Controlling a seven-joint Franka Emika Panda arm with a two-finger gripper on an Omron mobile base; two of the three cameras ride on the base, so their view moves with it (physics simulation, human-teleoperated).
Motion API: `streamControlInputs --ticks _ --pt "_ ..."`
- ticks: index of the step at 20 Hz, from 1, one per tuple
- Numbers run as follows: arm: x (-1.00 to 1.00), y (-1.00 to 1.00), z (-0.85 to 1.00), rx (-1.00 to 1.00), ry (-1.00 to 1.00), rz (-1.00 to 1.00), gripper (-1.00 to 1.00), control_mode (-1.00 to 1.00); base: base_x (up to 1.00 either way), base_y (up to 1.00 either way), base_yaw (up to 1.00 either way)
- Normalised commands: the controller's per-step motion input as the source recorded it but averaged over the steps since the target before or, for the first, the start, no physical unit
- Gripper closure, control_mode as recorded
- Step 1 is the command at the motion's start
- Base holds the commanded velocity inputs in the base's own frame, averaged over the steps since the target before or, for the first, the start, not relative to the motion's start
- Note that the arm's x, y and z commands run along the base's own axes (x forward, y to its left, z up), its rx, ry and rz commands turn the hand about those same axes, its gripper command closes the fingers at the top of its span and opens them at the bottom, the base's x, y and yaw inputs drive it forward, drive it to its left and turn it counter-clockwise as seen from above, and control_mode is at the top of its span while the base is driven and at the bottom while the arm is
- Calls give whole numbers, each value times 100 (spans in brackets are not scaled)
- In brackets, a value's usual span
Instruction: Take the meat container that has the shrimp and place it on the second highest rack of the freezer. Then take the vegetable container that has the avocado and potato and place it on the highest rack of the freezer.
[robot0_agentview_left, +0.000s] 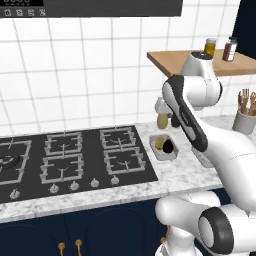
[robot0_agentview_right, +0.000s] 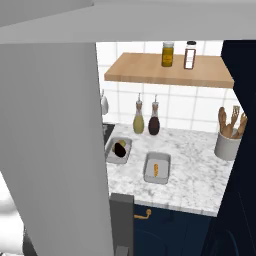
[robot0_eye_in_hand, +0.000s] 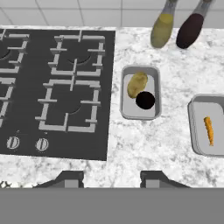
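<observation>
Two shallow trays sit on the marble table (robot0_eye_in_hand: 144, 144) to the right of the black hob (robot0_eye_in_hand: 57, 87), well apart from each other. The meat container (robot0_eye_in_hand: 209, 124), pale grey with one orange shrimp (robot0_eye_in_hand: 209, 130) lying along its middle, is the farther one from the hob; in the right base view it rests near the table's front edge. The vegetable container (robot0_eye_in_hand: 140, 92) sits just beside the hob's right edge, carrying a yellowish potato (robot0_eye_in_hand: 137, 84) touching a dark avocado (robot0_eye_in_hand: 145, 100). Two bottles (robot0_eye_in_hand: 177, 27) stand behind the trays against the tiled wall.

The gripper (robot0_eye_in_hand: 111, 177) hangs above the table's front portion, looking down, its jaws spread wide and holding nothing; both trays lie ahead of the tips, neither between them. A broad grey panel (robot0_agentview_right: 55, 150) at the left of the right base view is likely the freezer's door, though I cannot tell that for certain.

The meat container goes first, so the hand would need to shift toward it. It looks stiff and light, with a thin raised rim; the jaws would best pinch one long wall, or span the short width, coming straight down. The shrimp is loose and small, so the tray should stay level in transit or it may slide out. The smooth rim could slip, so a grip near the middle of a side seems safest against tipping
</observation>
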Motion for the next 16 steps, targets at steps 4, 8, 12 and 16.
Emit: streamControlInputs --ticks 4,8,12,16 --pt "-28 -17 -10 2 -3 -4 -100 -100 0 0 0" --pt "-19 -51 -88 18 3 -60 -100 -100 0 0 0" --pt "-10 -76 -96 24 4 -72 -100 -100 0 0 0" --pt "-1 -93 -90 28 4 -74 -100 -100 0 0 0"
